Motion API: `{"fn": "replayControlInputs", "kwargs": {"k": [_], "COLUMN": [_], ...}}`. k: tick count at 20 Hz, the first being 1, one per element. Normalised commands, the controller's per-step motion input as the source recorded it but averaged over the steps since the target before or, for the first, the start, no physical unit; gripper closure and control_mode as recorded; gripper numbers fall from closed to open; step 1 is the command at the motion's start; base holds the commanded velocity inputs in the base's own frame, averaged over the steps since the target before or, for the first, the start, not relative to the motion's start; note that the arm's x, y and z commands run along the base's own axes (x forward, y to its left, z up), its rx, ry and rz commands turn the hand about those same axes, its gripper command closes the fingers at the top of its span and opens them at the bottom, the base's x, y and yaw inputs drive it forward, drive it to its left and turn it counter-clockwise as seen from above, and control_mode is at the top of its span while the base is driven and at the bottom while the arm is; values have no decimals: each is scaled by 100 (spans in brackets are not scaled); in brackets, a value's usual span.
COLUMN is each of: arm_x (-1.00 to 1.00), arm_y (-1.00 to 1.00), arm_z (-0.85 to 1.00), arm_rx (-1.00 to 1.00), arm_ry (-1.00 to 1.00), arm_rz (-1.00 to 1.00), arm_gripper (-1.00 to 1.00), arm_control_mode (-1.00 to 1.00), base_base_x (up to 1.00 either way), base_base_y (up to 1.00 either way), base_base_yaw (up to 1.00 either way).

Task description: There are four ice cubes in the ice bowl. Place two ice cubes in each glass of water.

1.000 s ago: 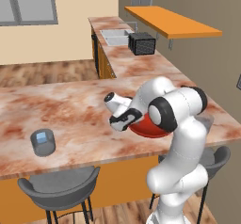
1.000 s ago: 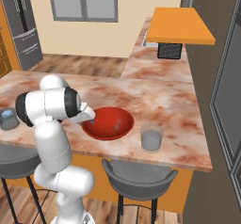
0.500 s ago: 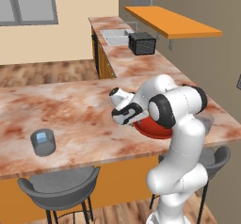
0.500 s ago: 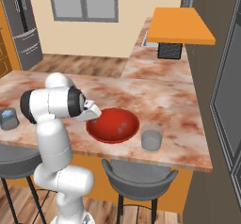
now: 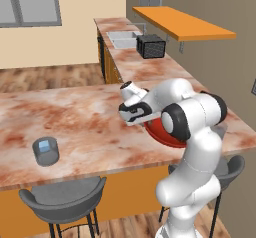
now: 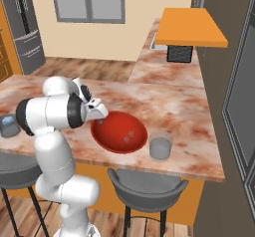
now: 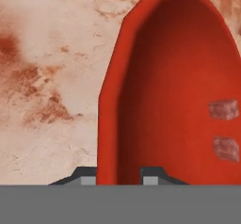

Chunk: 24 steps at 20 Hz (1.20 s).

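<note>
**Fingers straddling the red bowl's rim**

At the far left of the marbled pink-and-white counter stands one glass of water, a short dark see-through tumbler with a pale cube showing inside. In the right base view this glass is cut off by the picture's left edge.

In the middle, the gripper sits at the far left rim of the ice bowl, a wide, shallow, glossy red dish. Its two dark fingertips stand one on each side of the bowl's wall, drawn close onto the rim; no cube shows between them. In the left base view the arm hides most of the bowl.

Inside the bowl lie two ice cubes, reddish and blurred through the shading.

Just right of the bowl stands the second glass of water, grey and cylindrical; its contents cannot be made out.
</note>
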Motion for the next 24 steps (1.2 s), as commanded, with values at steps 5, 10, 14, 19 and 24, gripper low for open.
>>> {"fn": "replayControlInputs", "kwargs": {"k": [5, 10, 14, 19, 24], "arm_x": [2, 6, 17, 0, 0], "arm_y": [0, 0, 0, 0, 0], "arm_z": [25, 21, 40, 45, 45], "arm_rx": [0, 0, 0, 0, 0], "arm_ry": [0, 0, 0, 1, 1], "arm_rz": [-1, 0, 0, 0, 1], "arm_gripper": [100, 100, 100, 100, 100], "arm_control_mode": [-100, -100, -100, -100, -100], "base_base_x": [0, 0, 0, 0, 0], "base_base_y": [0, 0, 0, 0, 0], "base_base_yaw": [0, 0, 0, 0, 0]}}
